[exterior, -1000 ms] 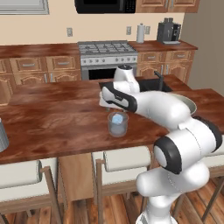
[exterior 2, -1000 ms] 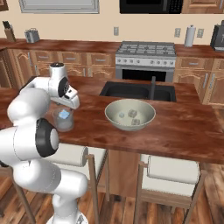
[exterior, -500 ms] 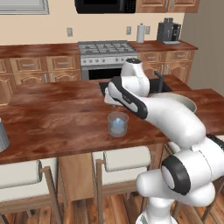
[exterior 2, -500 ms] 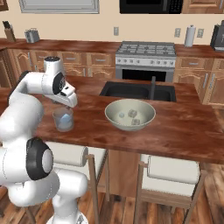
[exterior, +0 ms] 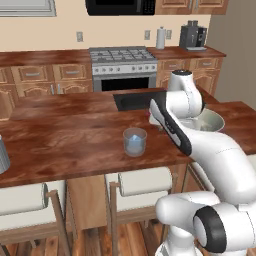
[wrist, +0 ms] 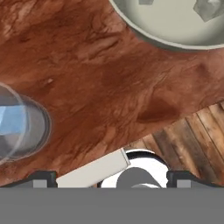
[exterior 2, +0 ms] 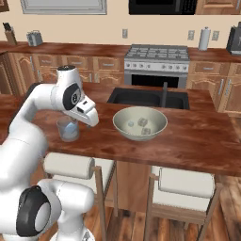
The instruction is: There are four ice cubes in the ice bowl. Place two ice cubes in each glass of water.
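Fetching: the step in hand looks like the trip to the bowl for another cube.
Cubes (exterior 2: 143, 126): three show in the bowl (exterior 2: 123, 130), small and pale, lying apart on its floor; in the hand view two of them peek at the top edge.
Bowl: sits on the island counter (exterior 2: 197, 141), in front of the sink (exterior 2: 141, 98), well apart from the short glass.
Short glass (exterior: 135, 142): upright on the counter, blue-tinted, with a pale blue lump inside that I judge to be one cube; it lies at the left edge of the hand view.
Ribbed glass (exterior: 2, 155): far off at the counter's other end, contents not visible.
Gripper (wrist: 111, 177): jaws spread wide, nothing between them; it hangs above bare wood between short glass and bowl.
Next move: carry the hand over the bowl, drop down around one cube, close gently; the cubes are small, so the centring must be close.
Progress: early, by my reading; one of four placed.
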Controlling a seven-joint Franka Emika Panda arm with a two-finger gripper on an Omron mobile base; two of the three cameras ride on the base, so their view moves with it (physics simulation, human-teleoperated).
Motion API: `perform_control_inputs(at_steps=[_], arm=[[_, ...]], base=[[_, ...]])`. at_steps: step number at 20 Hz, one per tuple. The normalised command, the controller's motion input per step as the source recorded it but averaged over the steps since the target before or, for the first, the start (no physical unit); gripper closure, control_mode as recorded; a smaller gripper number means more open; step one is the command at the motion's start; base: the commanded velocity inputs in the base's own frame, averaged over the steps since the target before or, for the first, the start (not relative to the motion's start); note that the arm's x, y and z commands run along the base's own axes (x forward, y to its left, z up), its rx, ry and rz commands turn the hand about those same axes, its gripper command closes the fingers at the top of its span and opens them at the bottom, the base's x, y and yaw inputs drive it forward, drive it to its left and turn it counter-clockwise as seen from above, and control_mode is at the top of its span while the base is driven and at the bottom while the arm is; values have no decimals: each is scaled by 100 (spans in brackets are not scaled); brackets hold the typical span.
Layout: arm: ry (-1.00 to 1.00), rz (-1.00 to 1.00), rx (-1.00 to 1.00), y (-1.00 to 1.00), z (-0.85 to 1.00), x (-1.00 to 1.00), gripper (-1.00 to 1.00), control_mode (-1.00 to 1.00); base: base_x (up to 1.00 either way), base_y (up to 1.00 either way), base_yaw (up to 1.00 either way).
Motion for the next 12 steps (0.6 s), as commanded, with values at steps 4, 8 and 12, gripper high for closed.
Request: perform_control_inputs(at_steps=[4, 8, 12], arm=[[22, -11, -14, -83, 25, 0, -100, -100], [10, -3, 5, -92, 8, 4, -100, -100], [-2, 0, 30, -94, 0, 0, -100, -100]], base=[[0, 0, 0], [0, 0, 0], [0, 0, 0]])
